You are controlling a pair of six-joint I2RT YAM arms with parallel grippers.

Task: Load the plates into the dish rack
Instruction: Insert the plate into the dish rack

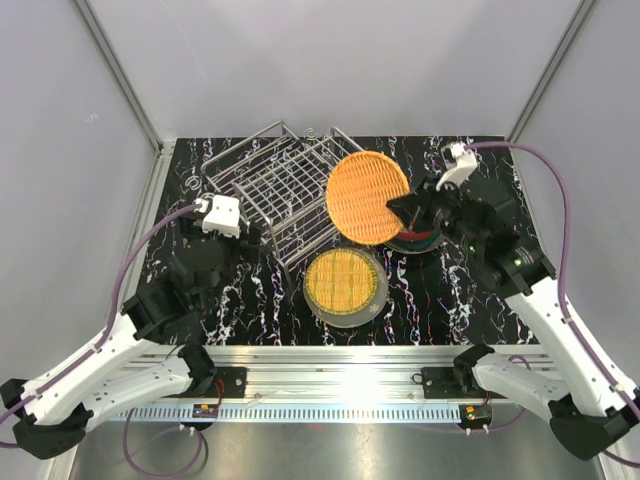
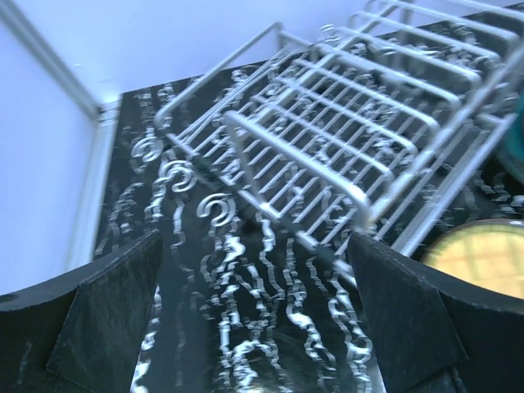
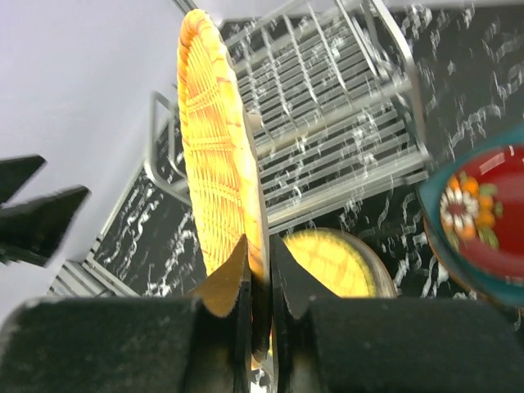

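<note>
My right end effector is clamped tight on the rim of the orange plate. It holds the plate nearly flat at the right end of the dish rack, and must tip it up so it can slot between the wires. My left end effector gapes wide, empty, by the rack's near corner, placed, I reckon, to steady it. The other plates wait on the desk.

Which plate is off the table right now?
The orange woven plate, pinched at its rim by the right gripper; the others lie flat.
</note>
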